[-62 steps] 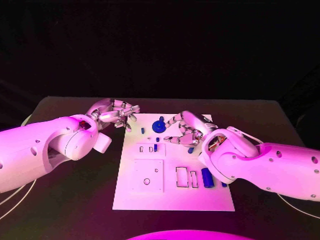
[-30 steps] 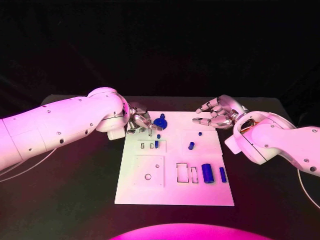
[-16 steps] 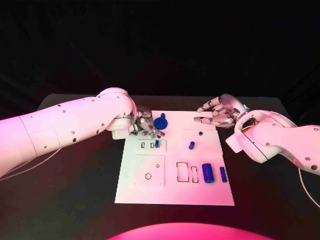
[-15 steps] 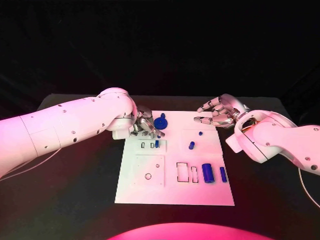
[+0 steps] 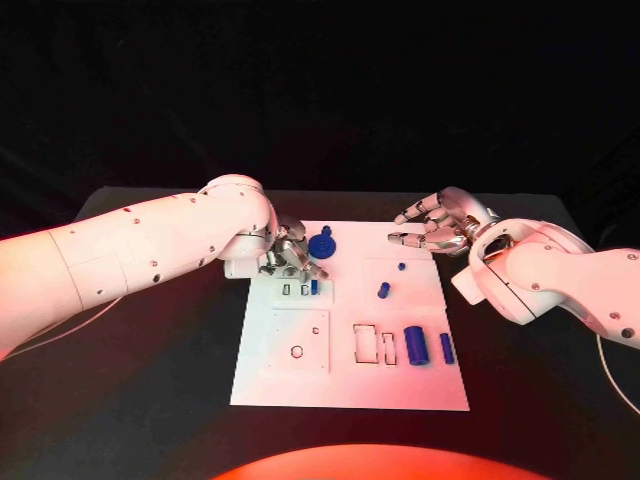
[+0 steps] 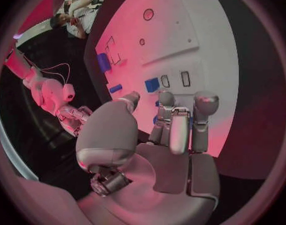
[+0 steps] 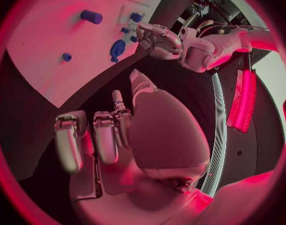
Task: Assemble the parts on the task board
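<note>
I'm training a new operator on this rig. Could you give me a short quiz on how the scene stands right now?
1. True or false: the right hand holds a blue part.
2. Where is the large blue cylinder? A) lying on the task board beside a thinner blue bar; B) on the black table, off the board; C) in a hand.
3. Fill in: the left hand is at the board's far ____ corner, next to the round blue part.

Key: 1 false, its fingers are apart and hold nothing. 2 A. 3 left.
</note>
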